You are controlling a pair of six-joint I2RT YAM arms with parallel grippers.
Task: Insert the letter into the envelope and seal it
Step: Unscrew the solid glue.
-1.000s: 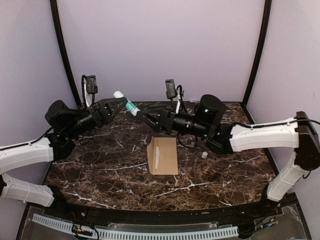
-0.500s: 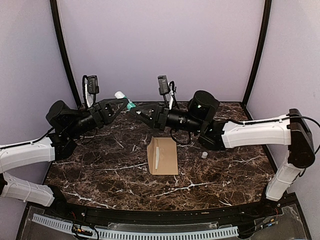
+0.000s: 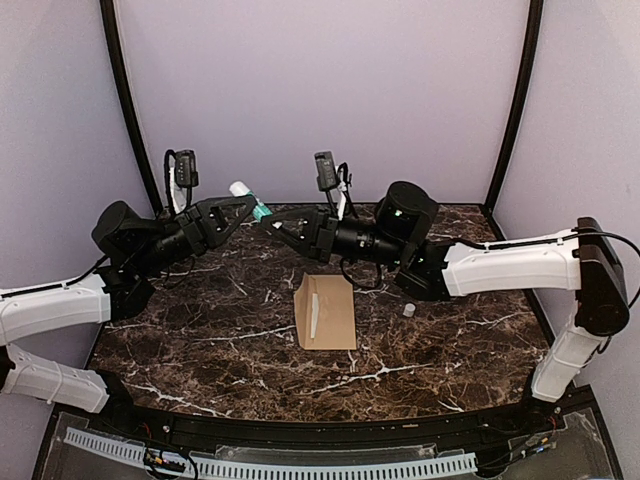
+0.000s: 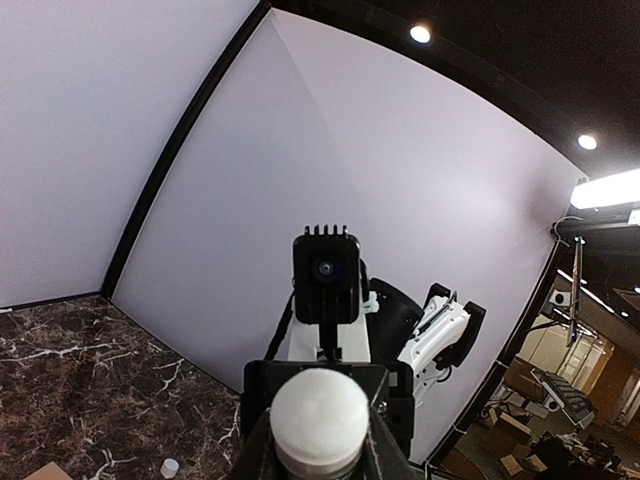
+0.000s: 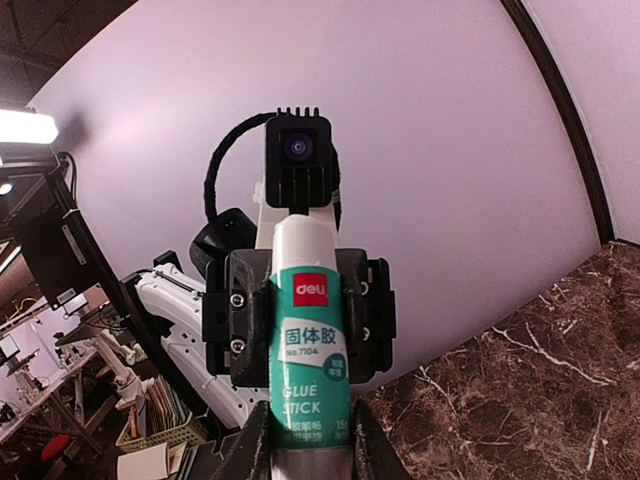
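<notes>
The plain tan-brown kraft paper envelope [image 3: 325,311] lies flat on the dark marbled worktop [image 3: 200,330]; above and behind it, the left fingers [image 4: 252,460] clamp the white end of the white-and-teal glue stick [image 3: 252,203] and the right fingers [image 5: 240,455] pinch its teal end, presumably readying glue for sealing.

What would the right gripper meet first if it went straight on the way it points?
The glue stick, sitting between the fingers of the right gripper; just behind it, the left gripper holds the far end.

I see pale lilac walls [image 3: 320,90] behind the dark brown, white-veined marble worktop [image 3: 200,350]; round ceiling spotlights [image 4: 420,34] overhead.
</notes>
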